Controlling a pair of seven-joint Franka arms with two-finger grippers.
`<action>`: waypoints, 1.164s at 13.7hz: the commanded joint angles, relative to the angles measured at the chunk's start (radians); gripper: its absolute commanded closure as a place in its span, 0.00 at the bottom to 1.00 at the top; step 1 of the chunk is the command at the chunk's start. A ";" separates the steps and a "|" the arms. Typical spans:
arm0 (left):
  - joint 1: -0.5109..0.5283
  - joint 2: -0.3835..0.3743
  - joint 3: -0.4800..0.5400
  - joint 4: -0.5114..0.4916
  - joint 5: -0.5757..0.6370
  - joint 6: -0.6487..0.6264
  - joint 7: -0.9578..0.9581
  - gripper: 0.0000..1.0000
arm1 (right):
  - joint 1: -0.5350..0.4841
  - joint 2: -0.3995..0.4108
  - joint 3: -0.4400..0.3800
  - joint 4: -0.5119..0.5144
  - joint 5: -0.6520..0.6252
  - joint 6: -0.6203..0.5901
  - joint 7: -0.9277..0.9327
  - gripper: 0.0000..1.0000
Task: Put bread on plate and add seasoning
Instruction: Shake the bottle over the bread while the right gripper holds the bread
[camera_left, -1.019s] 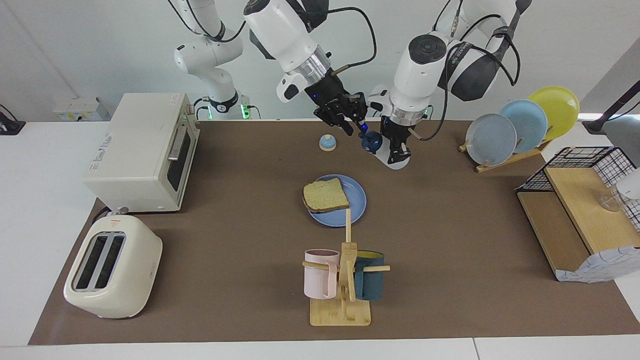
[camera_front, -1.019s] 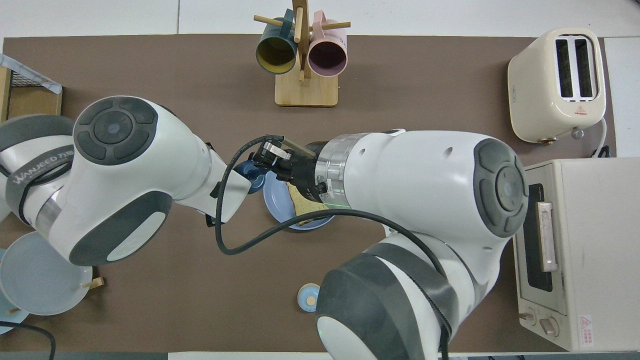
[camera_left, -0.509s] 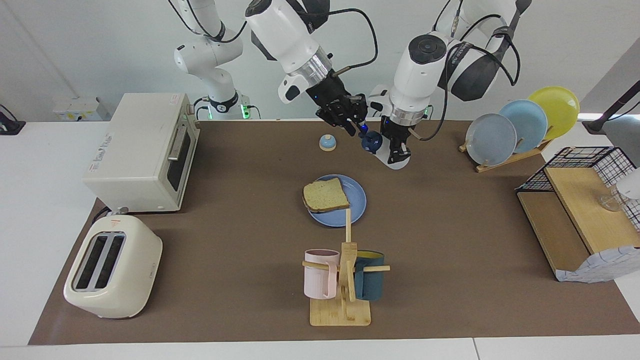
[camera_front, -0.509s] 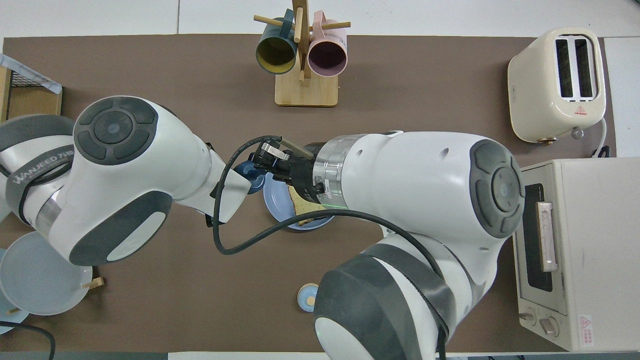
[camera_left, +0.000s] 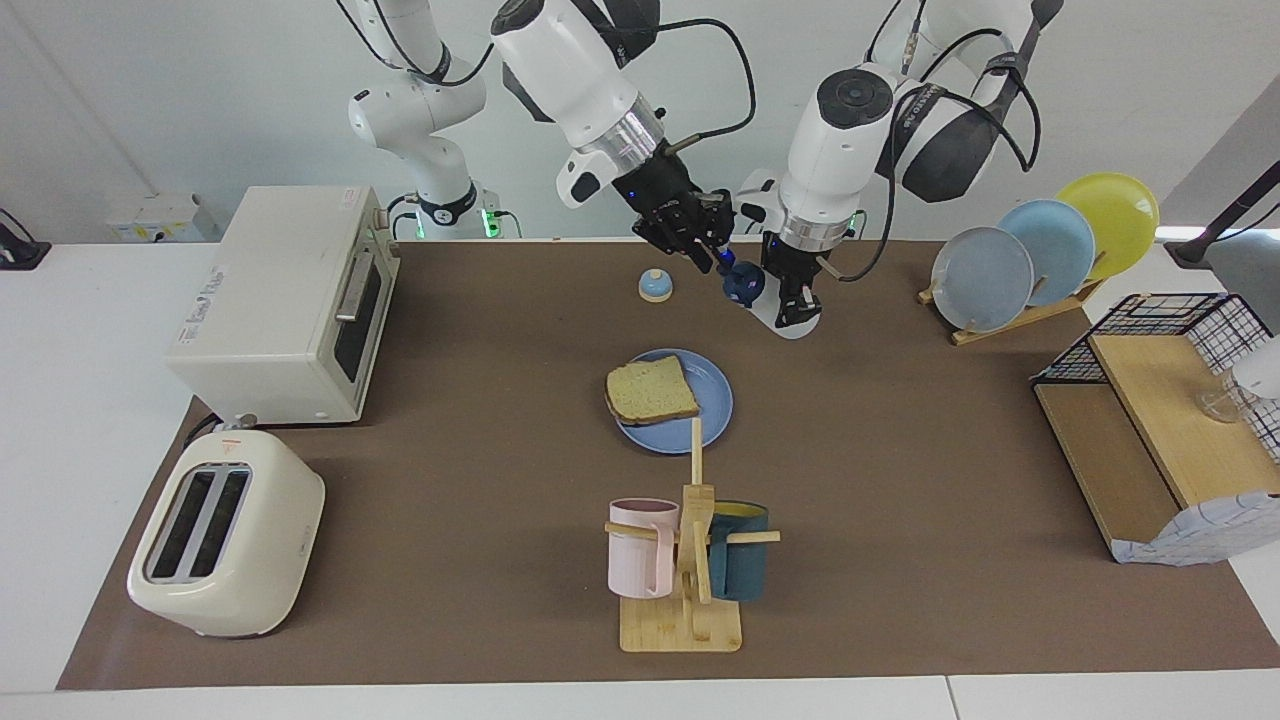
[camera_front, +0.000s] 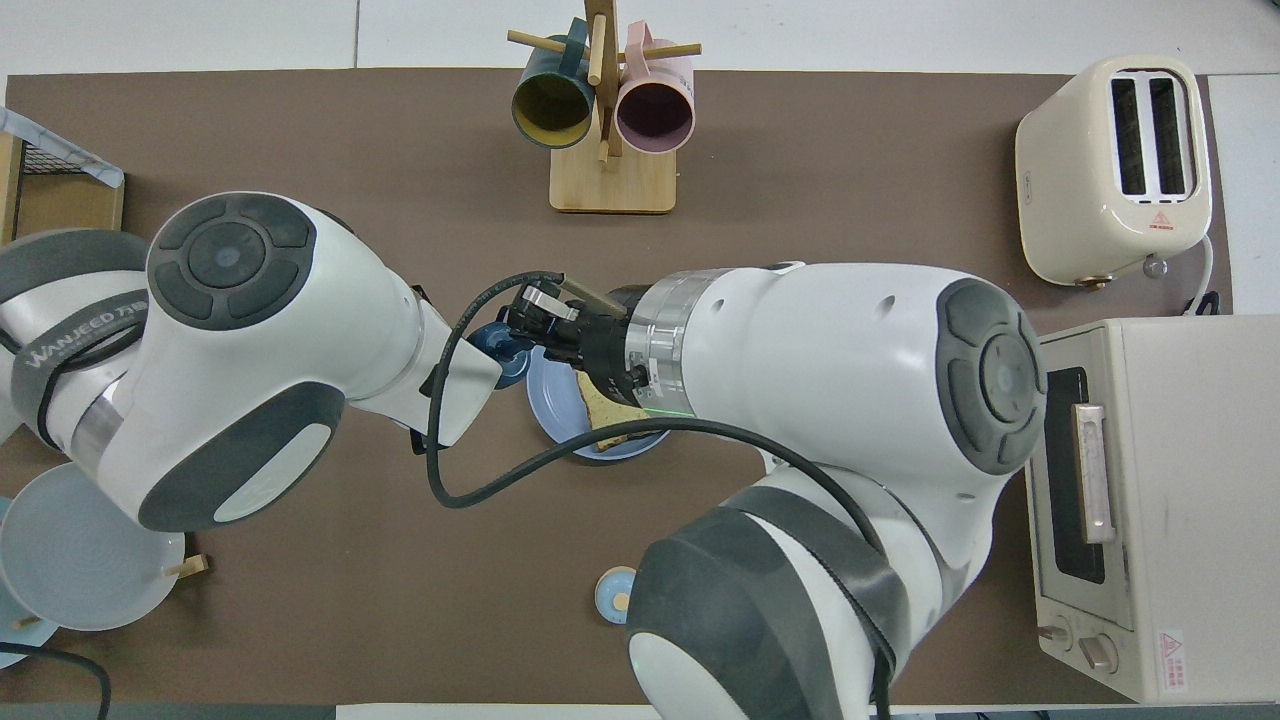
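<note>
While the left gripper (camera_left: 790, 300) clamps the tilted bottle (camera_left: 768, 305) above the table, the right gripper (camera_left: 718, 262) reaches its cap (camera_left: 741, 283); jaw state unclear. Bread (camera_left: 650, 390) lies on plate (camera_left: 708, 425). Left arm reads "WANJEED".

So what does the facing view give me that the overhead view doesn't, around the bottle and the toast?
Facing only: the whole square tan bread slice on the round blue plate; the left gripper shut on the small white seasoning bottle with navy cap, raised and tilted; the right gripper at that cap.

Overhead only: little here; the arms cover most of the plate and bread, and the bottle shows only its cap.

Both: bread on plate, and the small blue dome bell on the mat.
</note>
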 joint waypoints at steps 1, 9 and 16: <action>0.023 -0.008 -0.015 -0.008 -0.016 -0.004 0.023 1.00 | -0.001 -0.001 0.002 -0.006 0.017 0.006 0.014 0.72; 0.023 -0.008 -0.015 -0.008 -0.016 -0.003 0.021 1.00 | 0.013 0.005 0.001 -0.008 0.014 0.004 0.011 0.83; 0.023 -0.008 -0.015 -0.008 -0.016 -0.009 0.020 1.00 | -0.010 0.008 -0.007 0.014 0.072 -0.007 0.017 1.00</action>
